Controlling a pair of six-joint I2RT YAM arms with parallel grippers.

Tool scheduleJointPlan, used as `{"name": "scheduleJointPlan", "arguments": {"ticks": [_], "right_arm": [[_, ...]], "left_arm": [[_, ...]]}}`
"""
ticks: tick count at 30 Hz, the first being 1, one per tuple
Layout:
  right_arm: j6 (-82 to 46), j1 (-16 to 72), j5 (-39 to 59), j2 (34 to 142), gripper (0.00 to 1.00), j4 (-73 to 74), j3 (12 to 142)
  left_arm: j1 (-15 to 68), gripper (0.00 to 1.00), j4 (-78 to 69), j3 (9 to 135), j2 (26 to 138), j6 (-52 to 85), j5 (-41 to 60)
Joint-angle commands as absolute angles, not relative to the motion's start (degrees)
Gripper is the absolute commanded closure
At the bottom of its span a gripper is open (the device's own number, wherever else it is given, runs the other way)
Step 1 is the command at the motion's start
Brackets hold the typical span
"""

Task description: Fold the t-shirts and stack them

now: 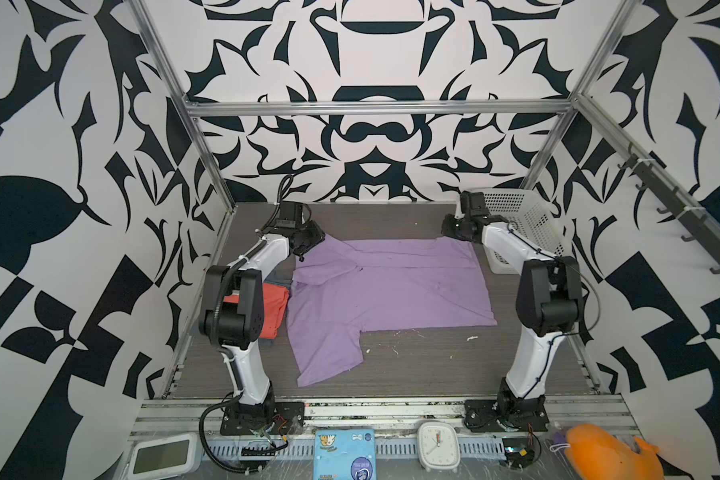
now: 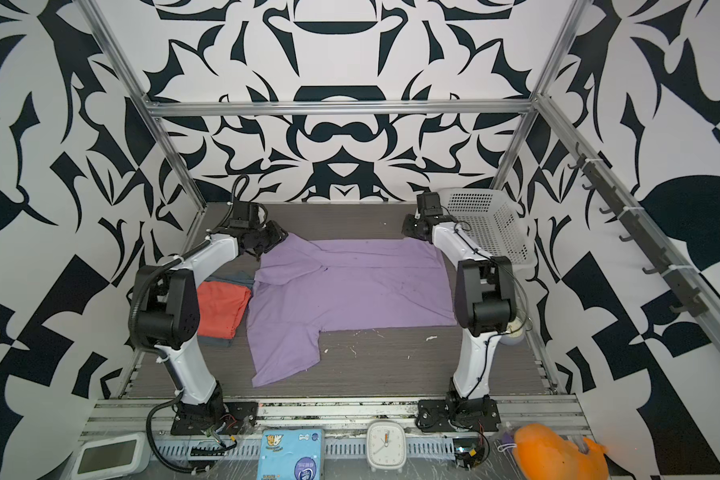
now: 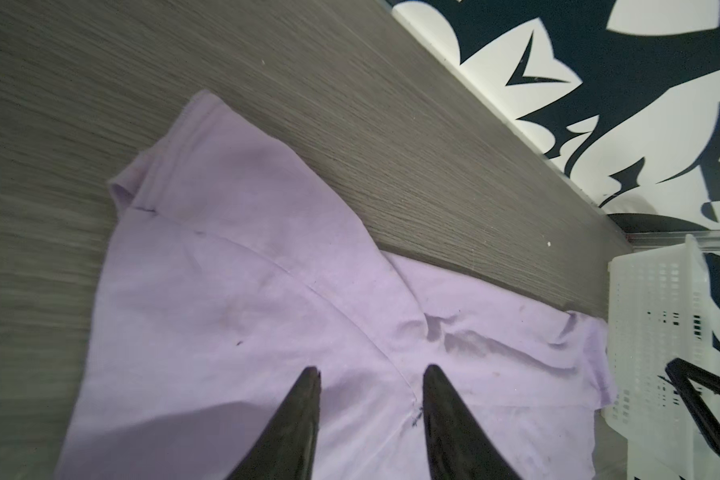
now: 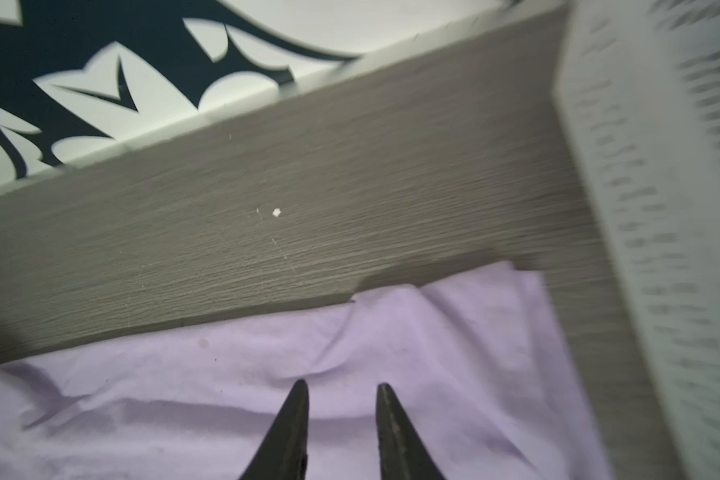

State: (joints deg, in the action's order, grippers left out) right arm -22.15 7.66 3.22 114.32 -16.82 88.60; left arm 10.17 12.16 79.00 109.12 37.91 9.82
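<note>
Jaws stand partly apart on the left gripper [image 3: 371,372] and on the right gripper [image 4: 341,384], and nothing is between them. In both top views the lavender t-shirt [image 1: 387,286] lies spread in the middle of the grey table [image 1: 433,365]. The left gripper is at its upper-left corner. The right gripper is at its upper-right corner, beside the white basket [image 1: 516,216]. At middle left the coral-red t-shirt [image 2: 221,307] lies folded on the grey-blue t-shirt [image 2: 230,279].
</note>
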Motion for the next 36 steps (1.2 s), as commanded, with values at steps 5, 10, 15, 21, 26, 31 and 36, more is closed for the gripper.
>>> {"name": "scheduleJointPlan", "arguments": {"ticks": [5, 10, 15, 21, 26, 31, 36], "right_arm": [[-26.0, 7.8, -1.3, 118.9, 0.72, -14.6, 91.9], [-24.7, 7.5, -4.9, 122.1, 0.73, -15.7, 92.7], [-23.3, 6.5, -9.2, 126.3, 0.74, -19.6, 96.6], [-25.4, 4.9, -9.7, 130.5, 0.76, -22.2, 101.0], [-25.5, 4.9, -10.2, 133.2, 0.77, -25.6, 105.8], [-23.2, 4.6, -10.5, 131.6, 0.77, -25.4, 106.9], [-16.4, 4.7, -3.0, 123.5, 0.72, -21.6, 105.2]], "left_arm": [[10.0, 0.57, 5.4, 81.3, 116.0, 40.5, 9.8], [8.2, 0.61, 3.8, 82.4, 121.6, 42.9, 8.8], [5.4, 0.61, 7.4, 82.8, 124.8, 45.3, 5.0], [3.5, 0.62, 9.8, 86.7, 128.9, 45.7, 4.3], [2.8, 0.61, 10.2, 90.1, 130.7, 45.9, 6.4], [2.8, 0.59, 6.8, 90.1, 126.9, 45.0, 10.7], [2.8, 0.56, 1.7, 85.2, 116.0, 42.3, 14.1]]}}
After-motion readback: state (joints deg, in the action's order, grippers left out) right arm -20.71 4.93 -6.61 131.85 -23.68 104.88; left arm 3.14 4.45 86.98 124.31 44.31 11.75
